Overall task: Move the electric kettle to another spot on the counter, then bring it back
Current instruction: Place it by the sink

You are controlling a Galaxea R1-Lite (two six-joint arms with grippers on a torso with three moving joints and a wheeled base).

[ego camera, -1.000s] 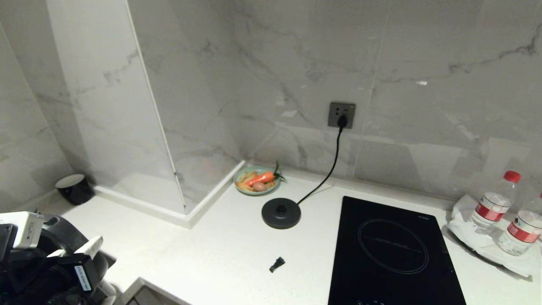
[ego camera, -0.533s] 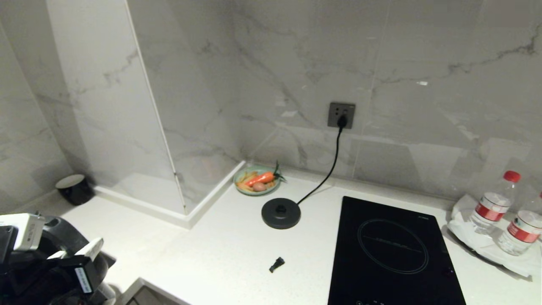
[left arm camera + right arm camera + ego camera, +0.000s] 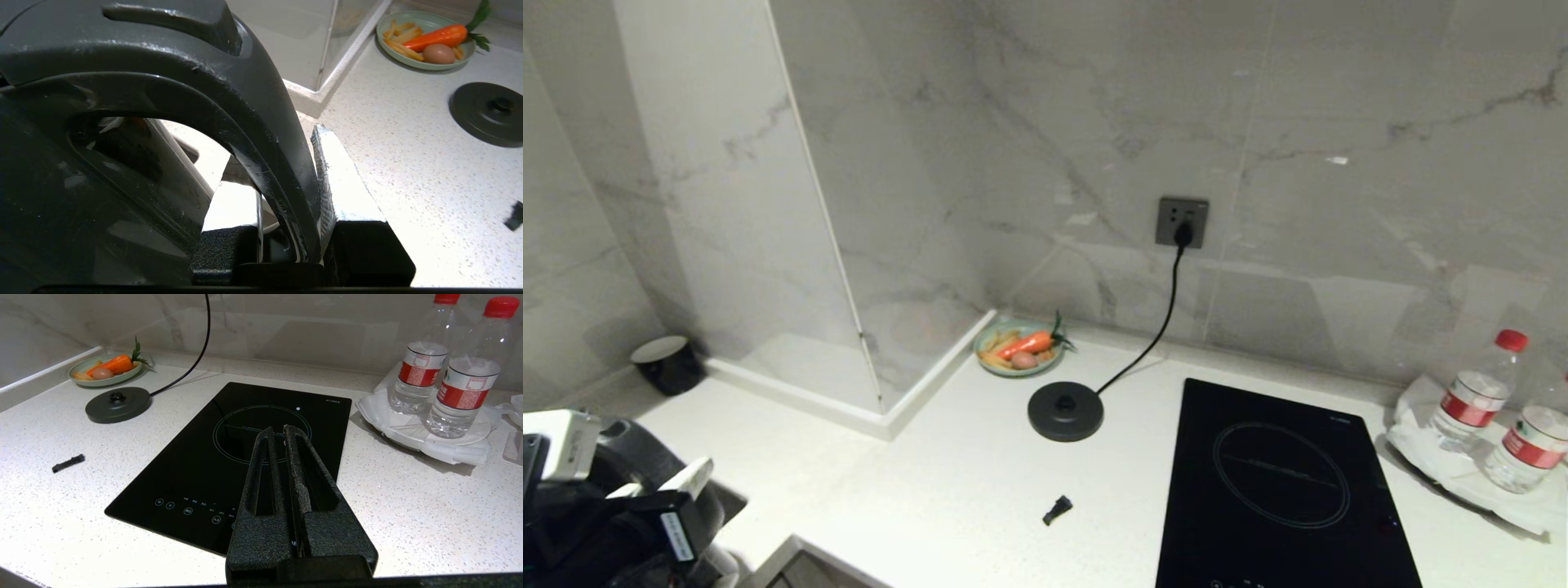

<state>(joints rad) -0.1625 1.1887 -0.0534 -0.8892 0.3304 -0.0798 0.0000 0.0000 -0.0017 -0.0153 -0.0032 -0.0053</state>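
Gripping 1 electric kettle, left hand; 2 bottles.

Electric kettle body cut off by frame edge.

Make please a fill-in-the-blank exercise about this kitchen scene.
1. The left gripper is shut on the kettle's ____.
2. The base disc on the counter carries ____ kettle.
3. The right gripper hangs over the ____, fingers shut.
4. The plate holds an orange ____.

Missing words: handle; no; hob; carrot
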